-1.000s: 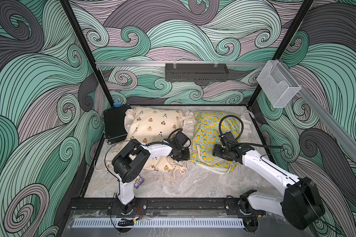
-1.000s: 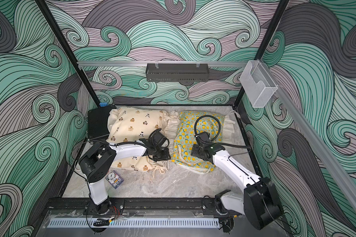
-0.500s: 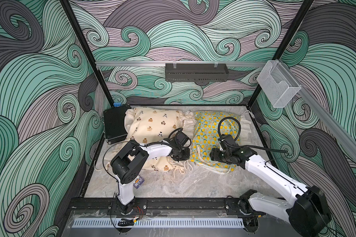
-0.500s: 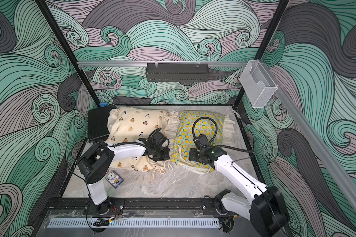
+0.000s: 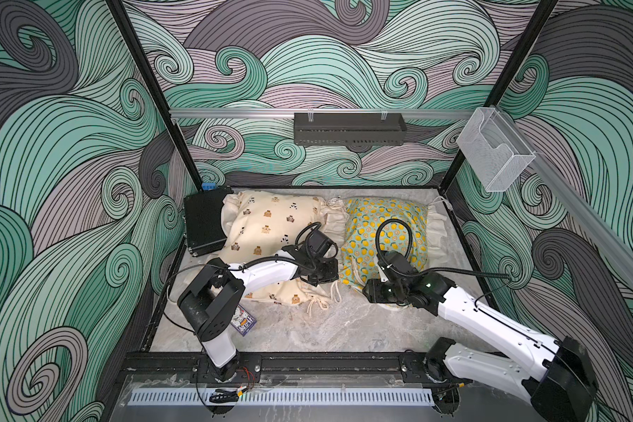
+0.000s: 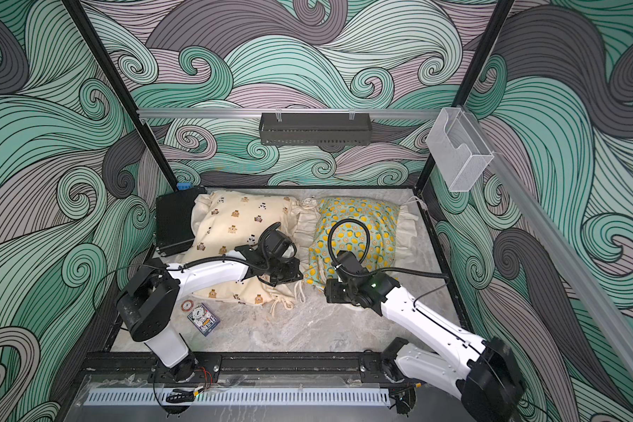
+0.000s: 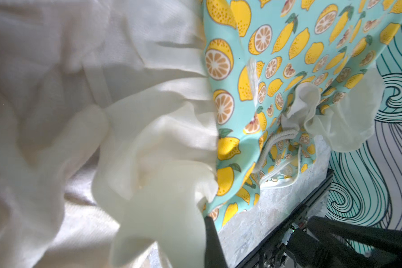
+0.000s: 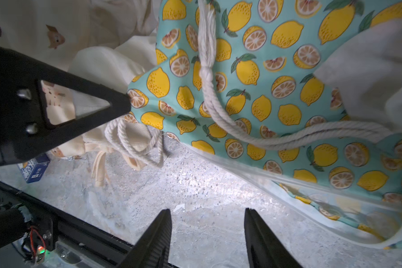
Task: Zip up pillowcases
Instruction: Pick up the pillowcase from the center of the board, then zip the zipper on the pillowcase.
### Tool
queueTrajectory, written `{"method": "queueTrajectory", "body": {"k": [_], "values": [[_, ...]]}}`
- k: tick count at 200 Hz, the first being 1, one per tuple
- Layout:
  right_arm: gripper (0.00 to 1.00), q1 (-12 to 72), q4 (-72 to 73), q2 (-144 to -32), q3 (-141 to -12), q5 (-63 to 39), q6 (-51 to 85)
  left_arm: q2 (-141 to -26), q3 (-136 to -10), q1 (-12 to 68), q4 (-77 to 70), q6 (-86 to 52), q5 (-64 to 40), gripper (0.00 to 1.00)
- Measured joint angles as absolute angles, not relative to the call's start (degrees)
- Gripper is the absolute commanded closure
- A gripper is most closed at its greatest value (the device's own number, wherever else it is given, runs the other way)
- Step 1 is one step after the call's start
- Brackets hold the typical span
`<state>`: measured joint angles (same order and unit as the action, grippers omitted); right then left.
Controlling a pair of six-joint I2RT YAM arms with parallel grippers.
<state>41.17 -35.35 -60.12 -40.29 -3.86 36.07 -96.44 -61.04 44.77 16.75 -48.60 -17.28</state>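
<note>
My right end effector (image 8: 208, 211) has come off the top of the lemon-print pillowcase (image 5: 359, 234) and down to its near edge, low over the worktop (image 5: 326, 329). Its fingers have narrowed to about half spread and hold nothing, with bare worktop showing between them. Just beyond it, my left end effector (image 5: 324, 277) has finished closing. It is pinched onto the lemon-print fabric at the near corner where the two cases meet, one finger (image 7: 212, 241) buried under the frill.

I judge that the left now anchors that corner so the right can work along the near edge. I cannot pick out a zipper pull in any view, so I take this case as not yet zipped.

Counting outward from me:
- one small printed card box (image 6: 203, 318)
- one round token (image 6: 187, 305) beside it
- two end effectors
- two stuffed pillowcases, frills touching: the lemon one before my right arm, the larger bear-print pillowcase (image 5: 267, 223) before my left
- loose cotton cords (image 8: 218, 109), too tangled to count
- one black case (image 5: 203, 223) against the bear pillow's left side
- one black tray (image 5: 348, 128) on the back rail
- one clear plastic holder (image 5: 494, 157)
</note>
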Motion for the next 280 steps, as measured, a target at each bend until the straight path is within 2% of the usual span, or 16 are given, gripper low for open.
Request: {"method": "queueTrajectory", "body": {"k": [23, 62, 136, 280], "values": [[0.53, 41.58, -32.47, -58.83, -36.97, -7.01, 37.12, -95.09, -59.90, 44.77, 16.49, -50.28, -17.91, 1.00], [0.55, 42.54, -27.35, -59.18, -34.65, -10.79, 38.35, -94.35, -58.26, 44.77, 14.87, -53.43, -19.75, 1.00], [0.64, 43.90, -15.75, -63.99, -32.27, -11.77, 38.17, -92.77, -57.91, 44.77, 14.09, -55.35, -20.01, 1.00], [0.67, 45.06, -3.27, -68.25, -28.67, -7.27, 38.17, -92.75, -57.91, 44.77, 14.09, -55.81, -20.08, 1.00]]}}
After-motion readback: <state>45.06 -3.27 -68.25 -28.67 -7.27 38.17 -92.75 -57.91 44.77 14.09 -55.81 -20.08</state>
